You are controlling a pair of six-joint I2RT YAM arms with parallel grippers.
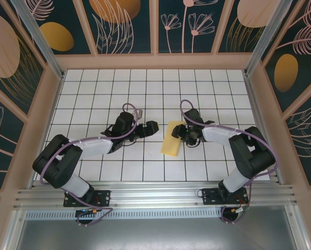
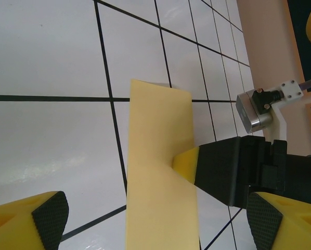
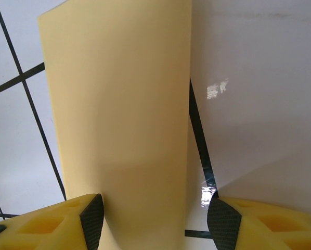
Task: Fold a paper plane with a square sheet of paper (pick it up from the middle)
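The thin pale-yellow paper sheet [image 1: 172,140], a narrow creased oblong, lies on the white black-gridded counter [image 1: 93,83] with its long edges running roughly away from the arm bases. Seen from the right wrist, the sheet [image 3: 124,104] runs up from between the two yellow, black-padded fingers of the right gripper [image 3: 155,216], and a faint bend crosses it near them. From above, the right gripper [image 1: 182,134] sits at the sheet's right edge. From the left wrist, one right fingertip [image 2: 186,162] reaches in past that edge of the sheet [image 2: 158,156], where the paper kinks. The right jaws stand apart astride the sheet; I cannot tell whether they are grasping it. The left gripper [image 1: 154,126] hangs just left of the sheet, clear of it, its jaws [image 2: 155,216] released wide with nothing between the pads.
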